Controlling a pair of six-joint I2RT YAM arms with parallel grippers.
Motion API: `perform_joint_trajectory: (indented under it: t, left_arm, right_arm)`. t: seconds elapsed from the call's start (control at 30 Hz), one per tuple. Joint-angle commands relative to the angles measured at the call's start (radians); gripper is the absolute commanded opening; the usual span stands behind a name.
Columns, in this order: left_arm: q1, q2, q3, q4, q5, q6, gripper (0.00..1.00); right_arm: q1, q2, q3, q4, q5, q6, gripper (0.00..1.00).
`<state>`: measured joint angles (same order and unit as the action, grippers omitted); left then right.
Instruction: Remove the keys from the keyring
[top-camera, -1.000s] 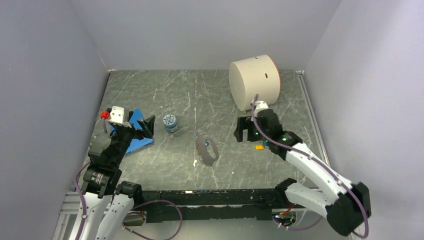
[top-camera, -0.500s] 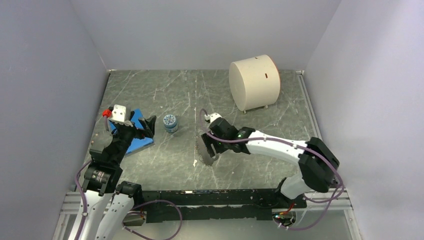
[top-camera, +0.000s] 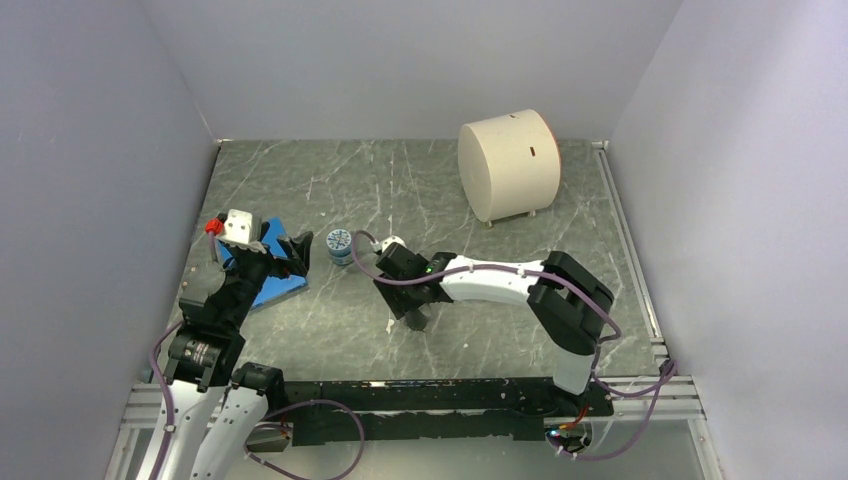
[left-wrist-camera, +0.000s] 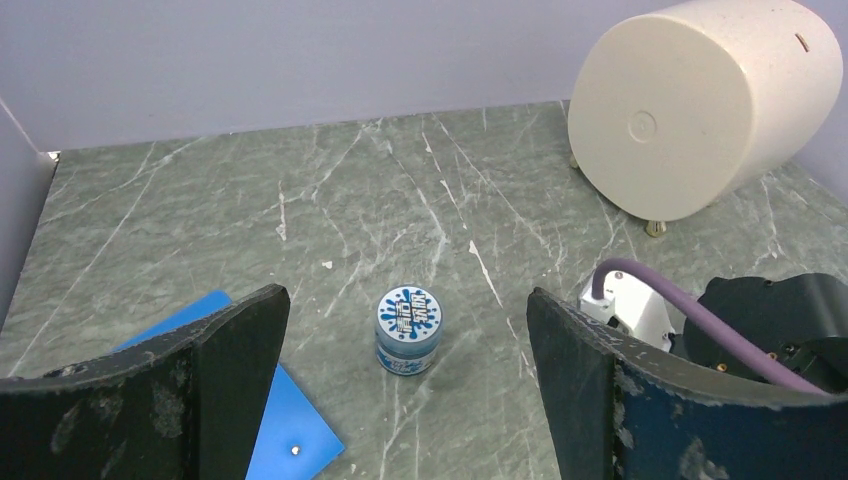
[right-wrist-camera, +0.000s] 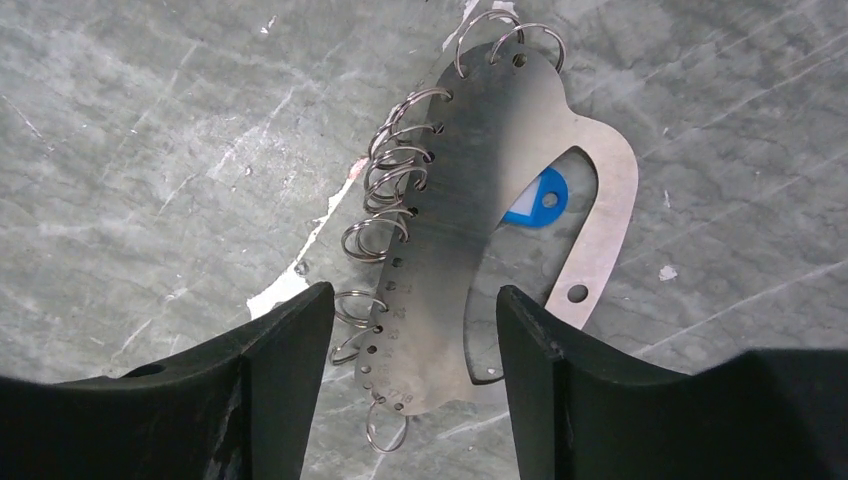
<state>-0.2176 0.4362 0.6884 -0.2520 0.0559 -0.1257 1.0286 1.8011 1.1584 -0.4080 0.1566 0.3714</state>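
The keyring is a flat grey metal loop lying on the table, with several small wire rings along its left side. One blue key head shows inside the loop; no yellow or green key is in view. My right gripper is open and low over the keyring's near end, with one finger on each side of it. In the top view the right gripper covers most of the keyring. My left gripper is open and empty above the blue pad, and in its wrist view it faces the jar.
A small round blue-patterned jar stands left of the right gripper and also shows in the left wrist view. A large cream cylinder lies on its side at the back right. A white fleck lies by the keyring. Grey walls enclose the table.
My right arm has swung left from beside the cylinder across the table and now sits over the keyring. The left arm has hardly moved.
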Motion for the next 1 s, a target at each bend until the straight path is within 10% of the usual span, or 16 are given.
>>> perform_joint_trajectory:
  t: [0.0, 0.5, 0.97]
  left_arm:
    - [-0.003, 0.008, 0.033, 0.025, 0.015, -0.010, 0.94]
    - [-0.003, 0.019, 0.031, 0.030, 0.030, -0.009, 0.94]
    - [-0.003, 0.020, 0.033, 0.028, 0.035, -0.006, 0.94]
  right_arm:
    - [0.004, 0.020, 0.055, -0.014, 0.021, 0.011, 0.63]
    - [0.004, 0.118, 0.082, -0.007, 0.060, 0.001, 0.57]
    - [0.004, -0.058, 0.043, 0.066, -0.023, -0.024, 0.29]
